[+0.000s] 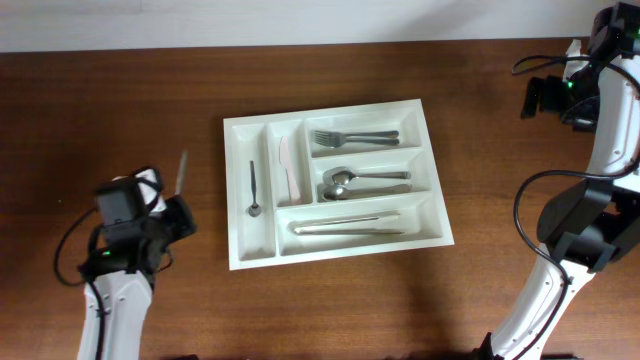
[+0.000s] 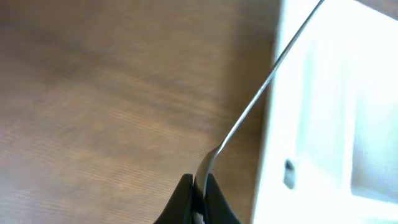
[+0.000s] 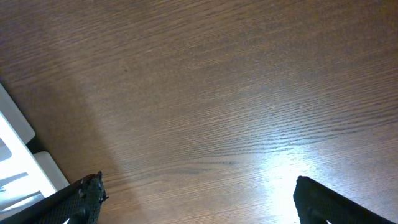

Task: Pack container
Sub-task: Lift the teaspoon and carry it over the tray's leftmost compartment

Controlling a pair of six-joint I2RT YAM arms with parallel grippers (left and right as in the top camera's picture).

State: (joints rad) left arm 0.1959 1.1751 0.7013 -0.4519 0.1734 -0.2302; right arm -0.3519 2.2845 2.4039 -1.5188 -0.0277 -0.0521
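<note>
Left of the large white rectangular plastic cutlery tray (image 1: 322, 111), the left gripper (image 2: 200, 186) was clenched on a thin silver metal utensil (image 2: 258, 102), which slanted toward the tray's wall. The tray lay centred on the dark brown wooden table (image 1: 120, 100) and held forks (image 1: 352, 137), spoons (image 1: 360, 181) and knives (image 1: 345, 225). Well right of the tray, the right gripper (image 3: 199, 180) hung released above the wood.

A robot lab bench, it seems, not a lived-in kitchen: the left arm (image 1: 115, 300) and right arm (image 1: 600, 150), black cables (image 1: 522, 205) looping off them, stand at a dark wooden table (image 1: 120, 90) against a plain pale wall (image 1: 300, 18) (only a strip shows). The kitchen touch is a white cutlery tray (image 1: 232, 200) just right of the left gripper (image 2: 198, 186) and the thin metal utensil (image 2: 261, 93) it pinches, with forks (image 1: 350, 137) and spoons (image 1: 365, 182) sorted inside.
</note>
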